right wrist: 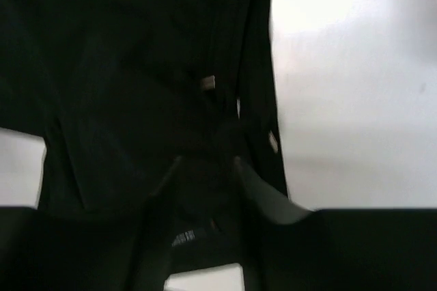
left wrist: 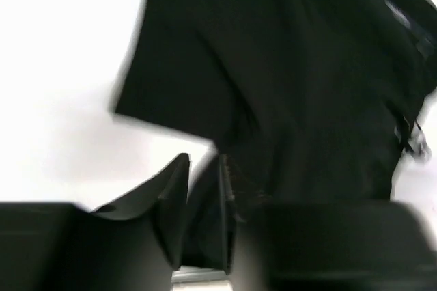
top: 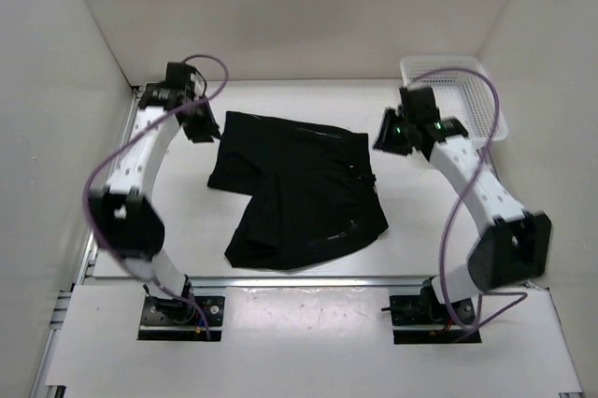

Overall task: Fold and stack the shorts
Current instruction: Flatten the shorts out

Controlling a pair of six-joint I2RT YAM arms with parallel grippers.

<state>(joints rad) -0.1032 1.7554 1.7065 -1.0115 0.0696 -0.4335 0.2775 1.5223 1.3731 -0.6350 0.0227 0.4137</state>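
The black shorts (top: 299, 188) lie spread and rumpled on the white table (top: 430, 216), waistband toward the right. My left gripper (top: 204, 127) hovers at their far left corner. In the left wrist view the shorts (left wrist: 287, 79) fill the upper right, and the left gripper (left wrist: 203, 166) stands open with a narrow gap at the cloth's edge, blurred. My right gripper (top: 385, 141) is at the far right corner. The right wrist view shows the right gripper (right wrist: 207, 168) open, jaws apart well above the dark shorts (right wrist: 136, 65), not touching them.
A white mesh basket (top: 467, 90) stands at the back right corner, just behind the right arm. White walls close in the table on the left, back and right. An aluminium rail (top: 308, 279) runs along the near edge.
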